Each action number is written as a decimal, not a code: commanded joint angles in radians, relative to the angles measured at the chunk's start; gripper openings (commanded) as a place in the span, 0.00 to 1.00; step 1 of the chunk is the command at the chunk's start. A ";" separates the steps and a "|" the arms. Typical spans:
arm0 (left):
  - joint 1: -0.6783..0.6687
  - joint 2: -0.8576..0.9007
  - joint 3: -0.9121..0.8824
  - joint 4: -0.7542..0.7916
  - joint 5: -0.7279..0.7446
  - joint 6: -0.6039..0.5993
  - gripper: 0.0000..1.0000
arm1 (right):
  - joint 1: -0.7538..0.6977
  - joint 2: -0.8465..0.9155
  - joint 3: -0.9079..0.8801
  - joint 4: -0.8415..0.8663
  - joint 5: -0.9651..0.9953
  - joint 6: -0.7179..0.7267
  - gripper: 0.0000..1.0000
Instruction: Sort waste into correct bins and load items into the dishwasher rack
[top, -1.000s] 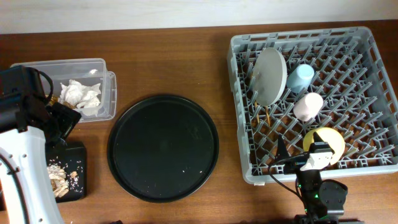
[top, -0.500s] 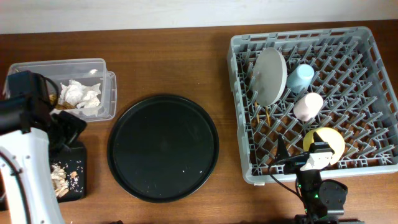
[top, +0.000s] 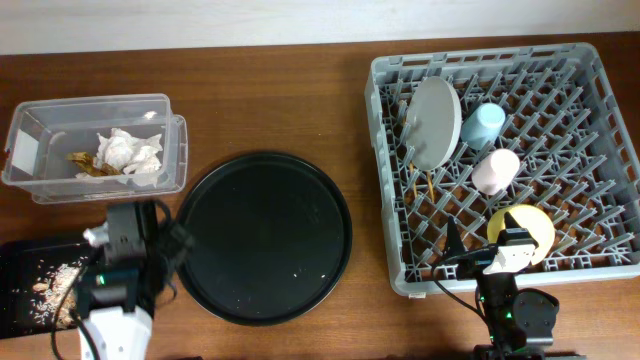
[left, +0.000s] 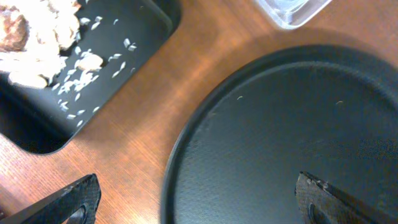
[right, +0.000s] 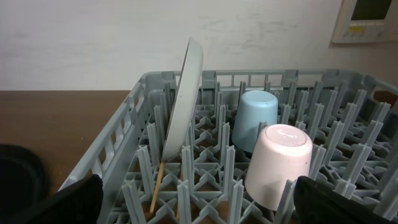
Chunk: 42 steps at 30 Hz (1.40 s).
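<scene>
Judging by the layout, sorting looks finished — tissues (top: 128, 152) lie in the clear box (top: 90, 99), crumbs (left: 37, 37) in the shallow black tray (top: 18, 258), and the plate (top: 435, 122), blue cup (top: 483, 125), pink cup (top: 495, 170), yellow bowl (top: 522, 232) and chopsticks (right: 157, 180) sit in the dishwasher rack (top: 500, 52). What seems left for you is parking: lift the left pincer (left: 198, 186) straight up first, so it clips neither the round tray (left: 280, 112) nor the crumb tray nearby. Both pincers gape wide and hold nothing — the left hangs over the round tray's rim, the right pincer (right: 198, 186) at the rack's near edge.
</scene>
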 joint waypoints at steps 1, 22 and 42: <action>-0.002 -0.116 -0.091 0.006 -0.057 0.012 0.99 | -0.008 -0.008 -0.006 -0.004 0.010 -0.007 0.98; -0.236 -0.618 -0.620 0.742 0.093 0.410 0.99 | -0.008 -0.008 -0.006 -0.004 0.010 -0.006 0.98; -0.218 -0.850 -0.776 0.901 0.109 0.749 0.99 | -0.008 -0.008 -0.006 -0.004 0.010 -0.006 0.98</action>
